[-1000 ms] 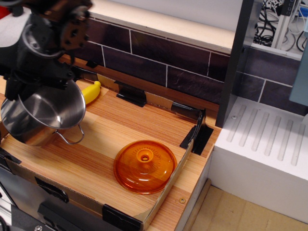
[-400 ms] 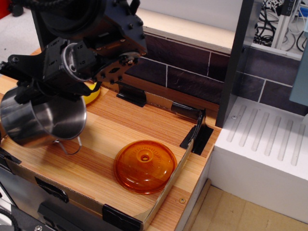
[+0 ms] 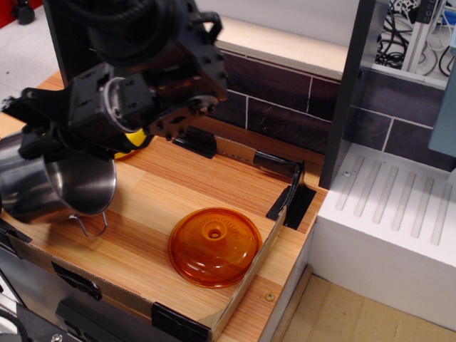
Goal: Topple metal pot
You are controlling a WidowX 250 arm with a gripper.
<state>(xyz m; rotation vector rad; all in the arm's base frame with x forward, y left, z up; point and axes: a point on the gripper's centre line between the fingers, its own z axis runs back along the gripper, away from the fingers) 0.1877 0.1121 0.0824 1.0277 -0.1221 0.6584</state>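
Wooden tabletop [image 3: 178, 192] carries everything. Black gripper [image 3: 43, 139] looms over its left edge, its pincer hidden, so I cannot tell its grasp. Beneath it the metal pot [image 3: 53, 187] lies tipped sideways. Orange lid [image 3: 214, 246] sits near the front-right corner; yellow banana [image 3: 128, 142] is mostly blocked.

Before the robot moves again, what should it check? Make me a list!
1. Metal pot tipped over: ok, it lies tilted with its mouth facing sideways toward the orange lid.
2. Claw open or shut: cannot tell, the arm hides the fingertips at the pot's rim.
3. Orange lid out of the way: ok, it sits apart from the pot on the wooden board.
4. Banana safe: cannot tell, only a yellow bit shows behind the arm.
5. Pot away from the board's left edge: not ok, it sits right at it.
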